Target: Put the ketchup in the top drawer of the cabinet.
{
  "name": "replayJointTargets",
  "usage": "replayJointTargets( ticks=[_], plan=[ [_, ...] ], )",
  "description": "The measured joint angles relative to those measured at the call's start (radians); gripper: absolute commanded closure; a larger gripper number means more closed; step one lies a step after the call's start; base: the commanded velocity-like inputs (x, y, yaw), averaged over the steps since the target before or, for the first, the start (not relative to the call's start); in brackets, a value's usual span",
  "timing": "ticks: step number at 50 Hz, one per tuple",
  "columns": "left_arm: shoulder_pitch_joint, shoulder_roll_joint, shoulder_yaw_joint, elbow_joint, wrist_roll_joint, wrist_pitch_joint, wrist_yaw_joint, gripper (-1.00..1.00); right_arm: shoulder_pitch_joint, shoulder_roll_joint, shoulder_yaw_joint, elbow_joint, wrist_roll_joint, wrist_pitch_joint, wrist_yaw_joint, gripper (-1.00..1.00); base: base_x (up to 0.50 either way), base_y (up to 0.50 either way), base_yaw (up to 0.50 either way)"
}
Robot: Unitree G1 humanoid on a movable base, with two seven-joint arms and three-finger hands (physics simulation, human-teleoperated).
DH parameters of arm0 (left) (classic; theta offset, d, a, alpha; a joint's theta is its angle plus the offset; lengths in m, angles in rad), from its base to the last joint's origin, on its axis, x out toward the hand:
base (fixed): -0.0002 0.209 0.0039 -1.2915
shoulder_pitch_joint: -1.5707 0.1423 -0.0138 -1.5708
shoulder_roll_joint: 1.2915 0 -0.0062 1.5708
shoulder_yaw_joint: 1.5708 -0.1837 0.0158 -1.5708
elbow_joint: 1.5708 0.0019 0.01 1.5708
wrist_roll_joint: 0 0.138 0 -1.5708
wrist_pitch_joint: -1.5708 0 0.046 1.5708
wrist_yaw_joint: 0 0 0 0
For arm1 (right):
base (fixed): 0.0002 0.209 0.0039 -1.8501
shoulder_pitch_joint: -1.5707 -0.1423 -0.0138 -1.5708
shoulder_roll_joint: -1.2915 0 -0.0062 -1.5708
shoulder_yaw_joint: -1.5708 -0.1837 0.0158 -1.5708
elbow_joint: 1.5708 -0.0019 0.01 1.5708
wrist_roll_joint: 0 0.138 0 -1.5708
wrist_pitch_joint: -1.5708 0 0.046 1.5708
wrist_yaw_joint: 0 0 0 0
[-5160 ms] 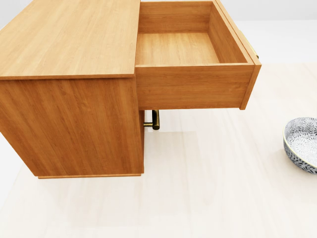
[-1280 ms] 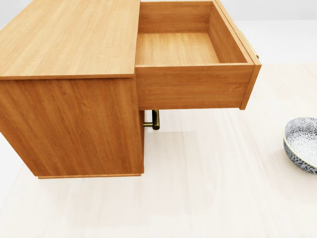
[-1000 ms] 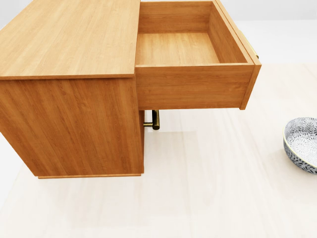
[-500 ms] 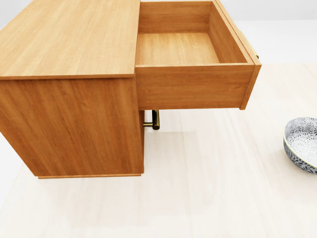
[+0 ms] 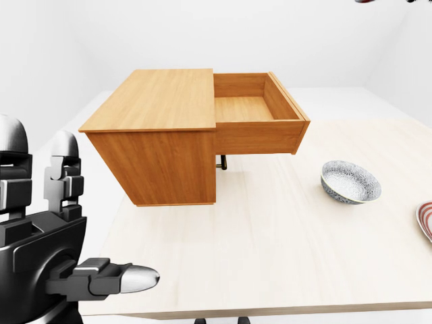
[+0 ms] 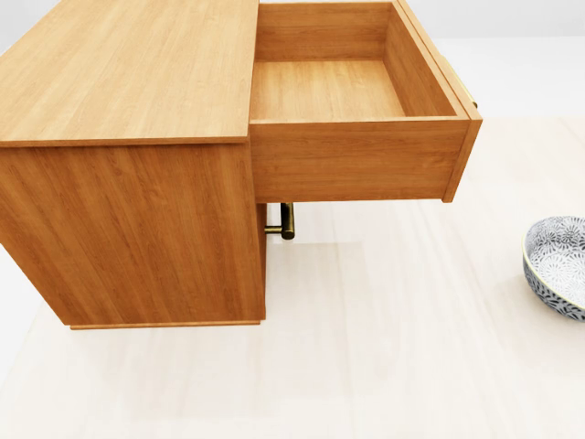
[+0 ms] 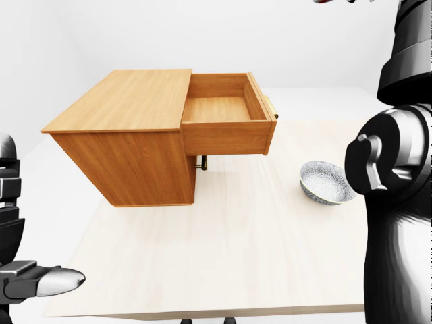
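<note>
Left-eye view: the left hand waits low, fingers spread and empty, with the drawer up to its right pulled out to receive; no ketchup shows; the right hand's state I cannot tell

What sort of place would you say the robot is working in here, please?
Probably a bare simulated test room, not a furnished home: a pale wooden table against blank white walls, bearing only a wooden cabinet with its top drawer pulled open, a patterned bowl and a red-and-white dish.
</note>
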Motion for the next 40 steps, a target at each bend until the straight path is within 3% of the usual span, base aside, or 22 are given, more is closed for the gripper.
replayJointTargets(
  ticks=[40],
  plan=[
    [-0.014,0.010,0.022,0.000,-0.026,0.000,0.011,-1.00,-0.042,0.083,-0.031,0.047,0.095,0.000,0.000,1.00,0.00,0.00,0.00]
  ],
)
